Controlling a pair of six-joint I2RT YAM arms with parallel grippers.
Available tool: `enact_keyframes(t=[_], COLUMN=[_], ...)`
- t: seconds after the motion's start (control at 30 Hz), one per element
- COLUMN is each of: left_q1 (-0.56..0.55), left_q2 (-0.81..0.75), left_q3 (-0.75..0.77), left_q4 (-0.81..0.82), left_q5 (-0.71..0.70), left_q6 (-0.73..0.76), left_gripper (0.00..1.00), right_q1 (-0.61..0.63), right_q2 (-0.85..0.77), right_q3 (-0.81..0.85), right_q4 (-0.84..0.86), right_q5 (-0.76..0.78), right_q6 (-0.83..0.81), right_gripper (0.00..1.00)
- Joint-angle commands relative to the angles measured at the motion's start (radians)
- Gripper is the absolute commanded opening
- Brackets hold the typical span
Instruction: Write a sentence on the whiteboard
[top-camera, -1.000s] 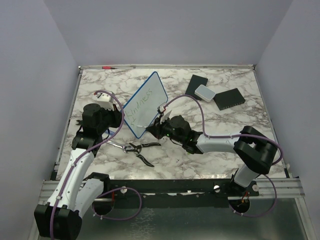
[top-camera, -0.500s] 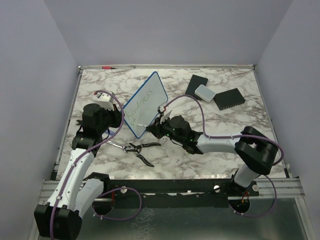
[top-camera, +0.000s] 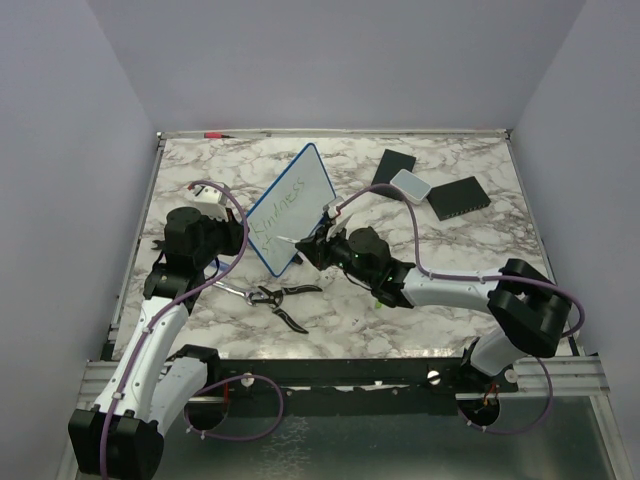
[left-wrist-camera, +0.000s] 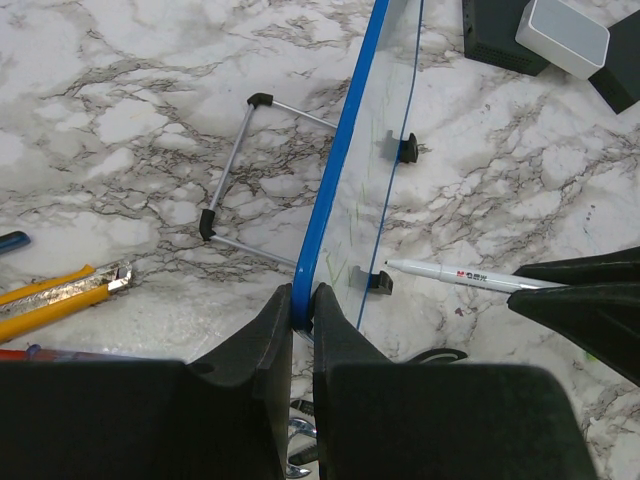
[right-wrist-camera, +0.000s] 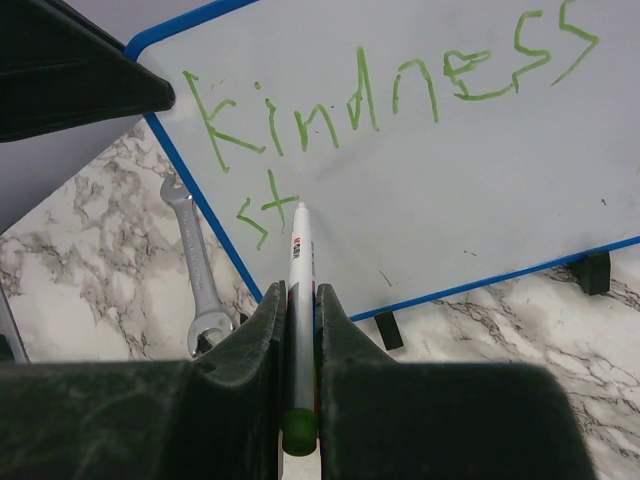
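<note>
The whiteboard (top-camera: 292, 205), white with a blue frame, stands upright on small black feet. My left gripper (left-wrist-camera: 302, 305) is shut on its blue edge (left-wrist-camera: 335, 170); in the top view my left gripper (top-camera: 238, 235) is at the board's near left corner. My right gripper (right-wrist-camera: 299, 300) is shut on a white marker (right-wrist-camera: 299, 270) with a green end. The marker tip is just off the board, just right of the green "st". The sentence (right-wrist-camera: 380, 100) reads "kindness" with "st" below. In the top view my right gripper (top-camera: 318, 245) sits in front of the board.
Pliers (top-camera: 280, 298) and a yellow knife (left-wrist-camera: 60, 295) lie on the marble near the left arm. A wrench (right-wrist-camera: 200, 270) lies beside the pliers. Two black pads (top-camera: 458, 197) and a white box (top-camera: 409, 183) are at the back right. A wire stand (left-wrist-camera: 235, 170) lies behind the board.
My right arm has shifted slightly right and up along the board; the marker now points at the board's lower left. The left arm and board have not moved.
</note>
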Motion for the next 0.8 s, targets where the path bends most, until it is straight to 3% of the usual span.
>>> enact_keyframes(t=[0.0,0.77], left_q1=[-0.006,-0.007], left_q2=[-0.009,-0.009], left_q3=[-0.007,-0.007], left_q4=[-0.005,-0.004], left_q5=[-0.005,-0.004], left_q6=[0.014,0.014], left_gripper=[0.03,0.03], right_q1=[0.005,0.002], right_q2=[0.032,0.097], right_q3=[0.032,0.098], right_q4=[-0.018,-0.010], right_q5=[0.036,0.031], right_q6=[-0.020,-0.072], right_gripper=[0.01,0.01])
